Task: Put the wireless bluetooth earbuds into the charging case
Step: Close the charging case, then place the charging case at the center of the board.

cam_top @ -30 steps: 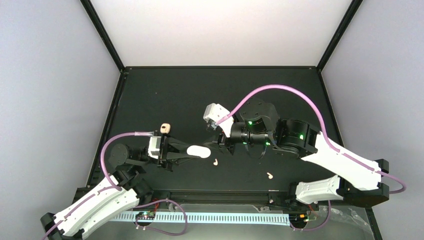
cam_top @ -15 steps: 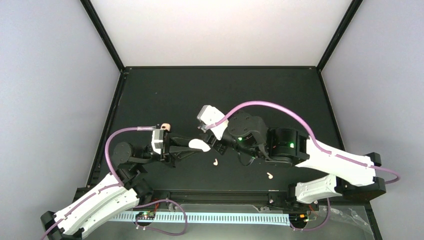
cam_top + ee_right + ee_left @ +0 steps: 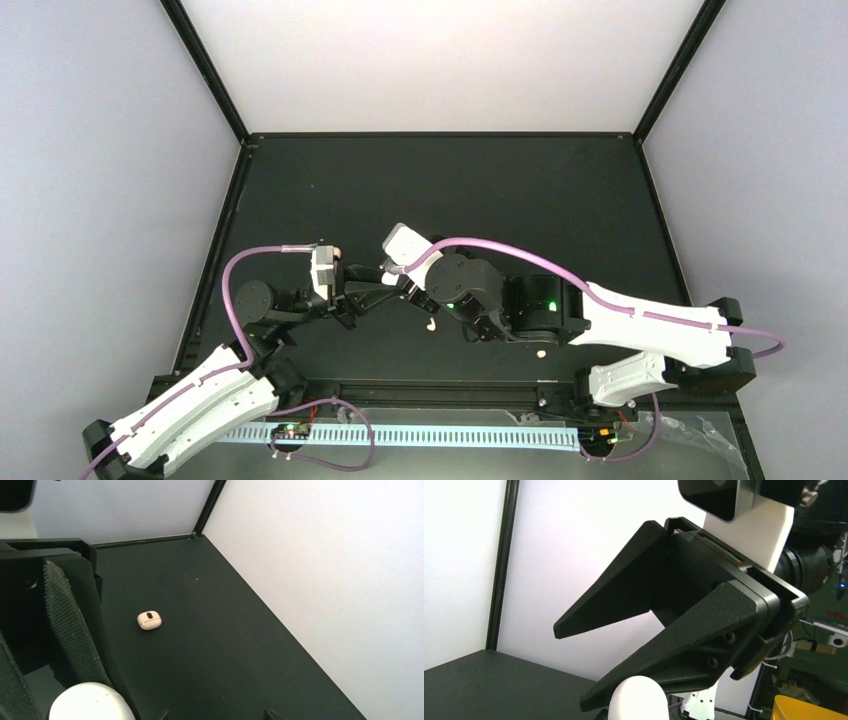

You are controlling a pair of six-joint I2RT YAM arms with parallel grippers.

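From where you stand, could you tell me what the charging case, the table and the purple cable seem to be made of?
Charging case: probably hard plastic, smooth white, with soft sheen on its rounded end. Table: matte black, no reflections; material unclear, perhaps a coated board. Purple cable: likely flexible plastic or rubber sleeve, bending in smooth curves.

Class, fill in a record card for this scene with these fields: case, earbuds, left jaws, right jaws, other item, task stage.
case: held in the left jaws
earbuds: two, both loose on the table; the second lies nearer the front edge
left jaws: shut on the case
right jaws: open, close beside the case
other item: peach lump on the table, apart from the earbuds
task stage: no earbud in the case yet
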